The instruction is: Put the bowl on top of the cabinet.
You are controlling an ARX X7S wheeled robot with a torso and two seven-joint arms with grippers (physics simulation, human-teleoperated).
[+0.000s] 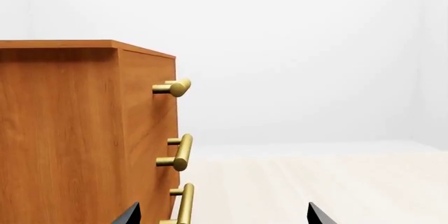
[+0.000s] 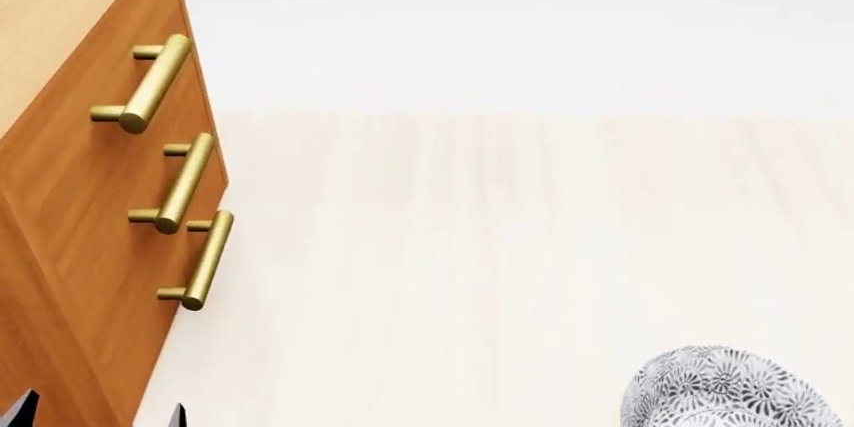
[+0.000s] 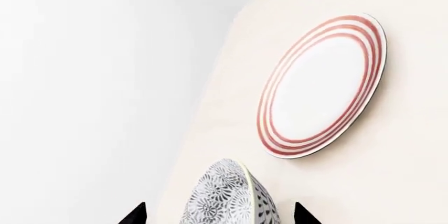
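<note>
Over on your far left the cabinet fills the edge of the head view, its brass handles stacked down the drawer fronts, and your left gripper hangs just beside that face with its fingertips spread wide and nothing between them. Across the pale wooden tabletop to the near right sits the bowl, patterned wall just peeking in at the bottom of the head view. Your right gripper is still short of the bowl, jaws wide, and the bowl looks to lie beyond the tips rather than between them. The red-ringed plate lies beyond it, well apart. So you're still on the approach, I'd say: nothing carried yet. Next you'll want to move in and close on the bowl's rim or wall, lift clear, then swing it left and up over the cabinet's top edge before setting it down.
</note>
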